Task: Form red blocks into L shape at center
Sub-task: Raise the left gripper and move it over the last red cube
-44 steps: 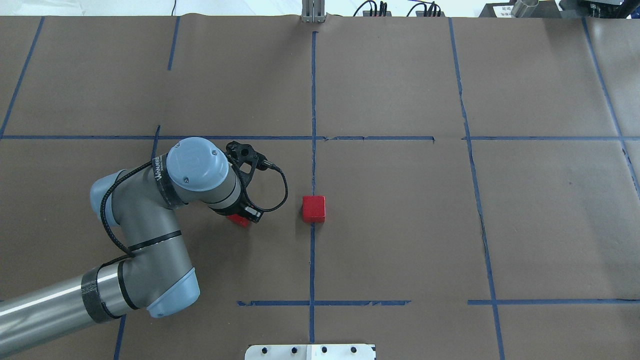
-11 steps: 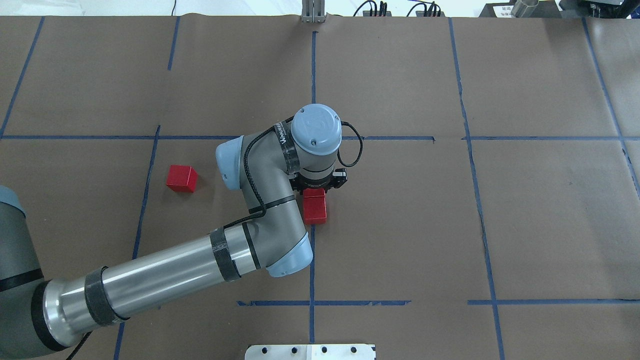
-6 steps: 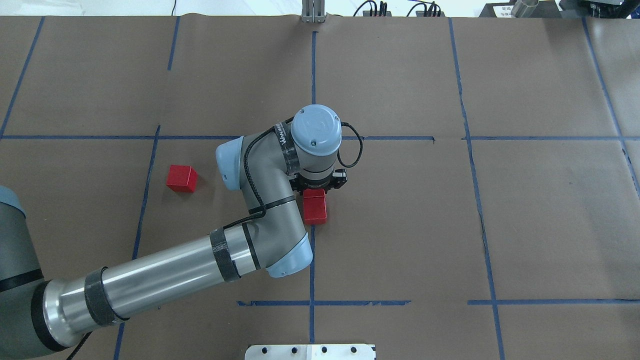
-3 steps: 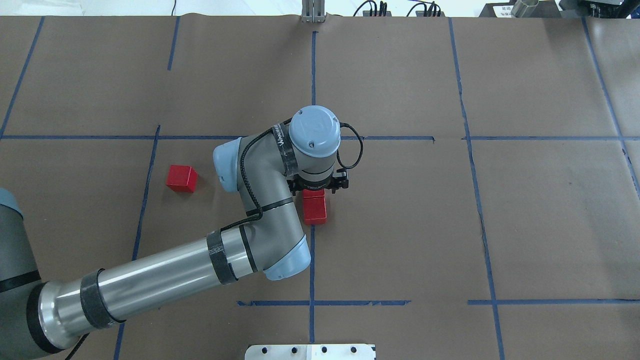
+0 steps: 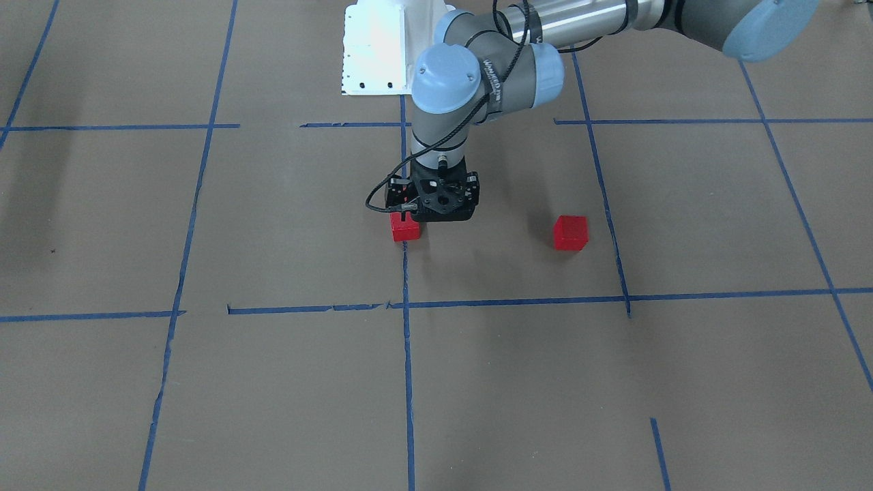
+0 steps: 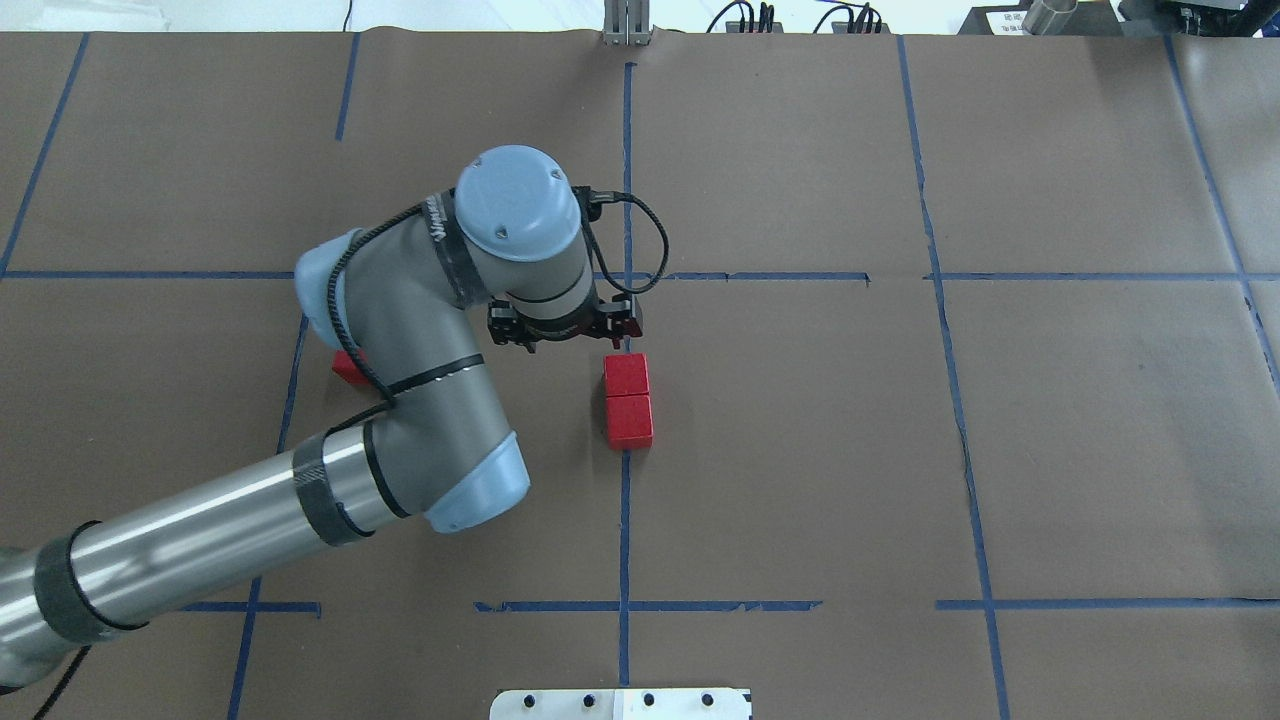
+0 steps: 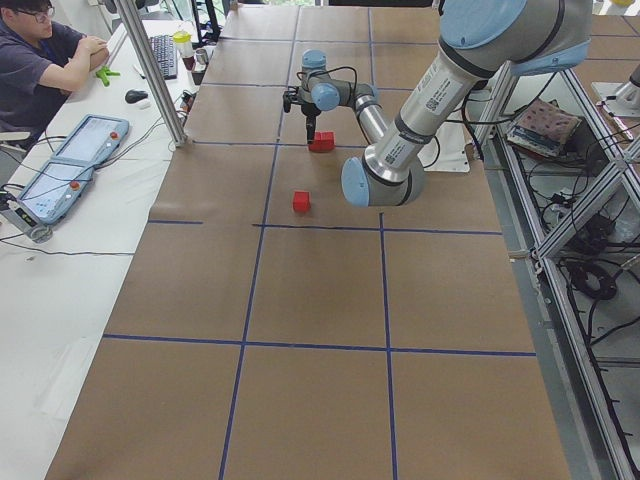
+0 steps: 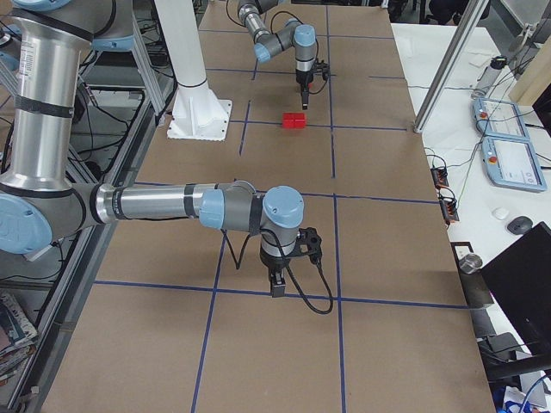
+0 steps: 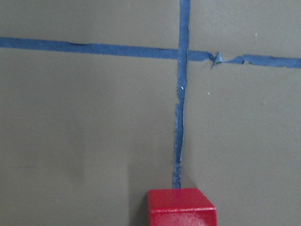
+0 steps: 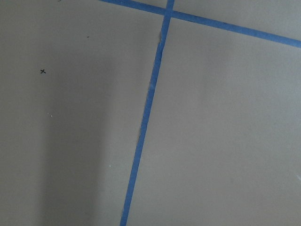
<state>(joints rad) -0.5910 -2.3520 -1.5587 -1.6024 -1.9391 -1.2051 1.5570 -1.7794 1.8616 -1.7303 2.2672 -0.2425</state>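
Two red blocks lie touching end to end on the long blue tape line (image 6: 625,520) at the center: the far one (image 6: 627,374) and the near one (image 6: 629,421). In the front-facing view only one block (image 5: 405,229) of the pair shows clearly. The third red block (image 5: 570,232) sits alone to the left, half hidden under my left arm in the overhead view (image 6: 344,368). My left gripper (image 6: 566,336) hangs open and empty, up and to the left of the pair. The left wrist view has a block's top (image 9: 181,206) at its bottom edge. My right gripper (image 8: 277,286) points down at bare paper; open or shut, I cannot tell.
The brown paper is crossed by a blue tape grid. A white metal base plate (image 6: 620,703) sits at the near edge. A person (image 7: 40,60) sits at a side desk with control tablets (image 7: 75,165). Aluminium frame posts (image 7: 150,70) stand along the far edge.
My left gripper has let go of the block it set against the centre block, then drew away to the left. The arm now covers part of the lone block.
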